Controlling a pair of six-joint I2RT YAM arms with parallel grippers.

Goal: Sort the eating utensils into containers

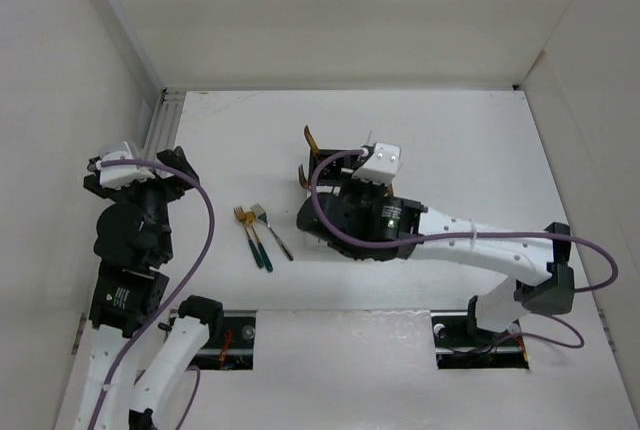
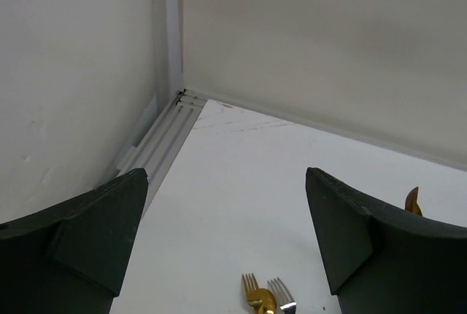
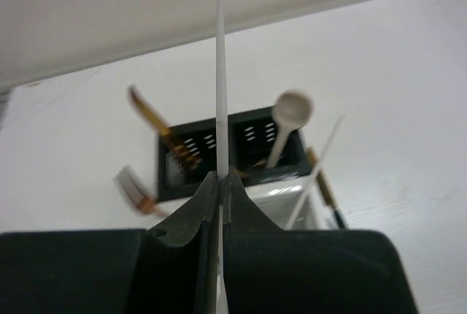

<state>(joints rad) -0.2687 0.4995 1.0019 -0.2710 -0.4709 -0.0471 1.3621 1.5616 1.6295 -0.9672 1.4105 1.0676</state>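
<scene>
From above, two forks (image 1: 252, 237) lie on the worktop (image 1: 460, 140).
Left wrist: left pincer (image 2: 226, 219) wide open, holding nothing.
Right wrist: right pincer (image 3: 220, 186) pinched tight on a white chopstick (image 3: 220, 73), bins (image 3: 233, 155) just beyond. Keep it straight, get over a bin, then let go gently.

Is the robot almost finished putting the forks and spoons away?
Partly. Done: a cream spoon and some gold pieces already stand in the bins. In hand: the right tool is shut on a thin white stick by the bins. Left: two forks lie on the table, and the left tool is open and empty.
</scene>
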